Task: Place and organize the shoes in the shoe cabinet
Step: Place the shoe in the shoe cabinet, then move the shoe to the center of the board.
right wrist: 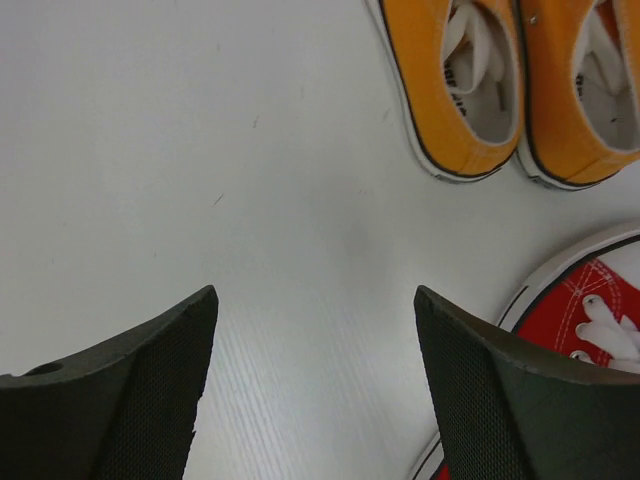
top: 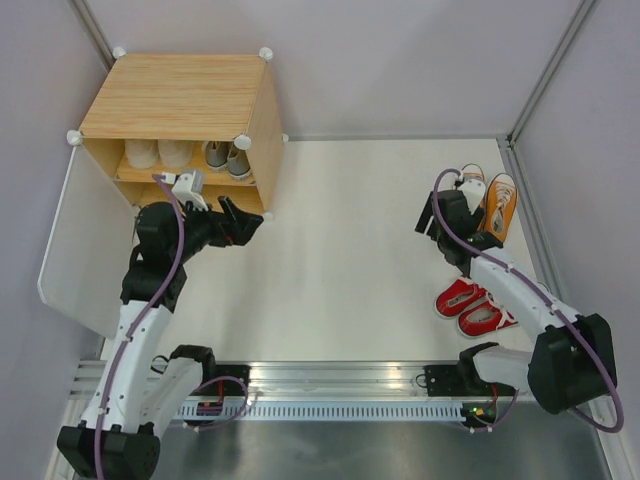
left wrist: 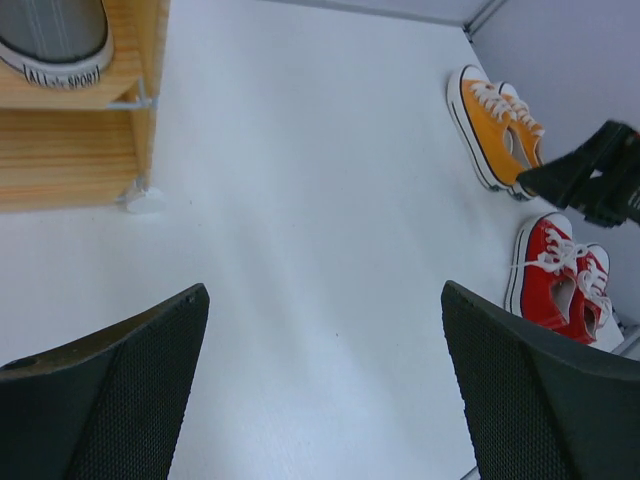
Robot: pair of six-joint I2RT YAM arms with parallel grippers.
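The shoe cabinet [top: 175,95] stands at the far left with its door [top: 80,240] swung open. Cream shoes [top: 158,152] and grey shoes [top: 228,157] sit on its middle shelf. A grey shoe's heel [left wrist: 55,40] shows in the left wrist view. My left gripper [top: 243,222] [left wrist: 325,380] is open and empty, just in front of the cabinet. The orange shoes [top: 492,200] [right wrist: 450,90] and red shoes [top: 475,305] [right wrist: 590,310] lie on the table at the right. My right gripper [top: 437,212] [right wrist: 315,380] is open and empty, just left of the orange pair.
Grey walls close in the white table [top: 340,230] at the back and on both sides. A metal rail [top: 340,385] with cables runs along the near edge. The right arm [left wrist: 595,175] shows beside the orange shoes [left wrist: 495,125] and above the red shoes [left wrist: 560,280].
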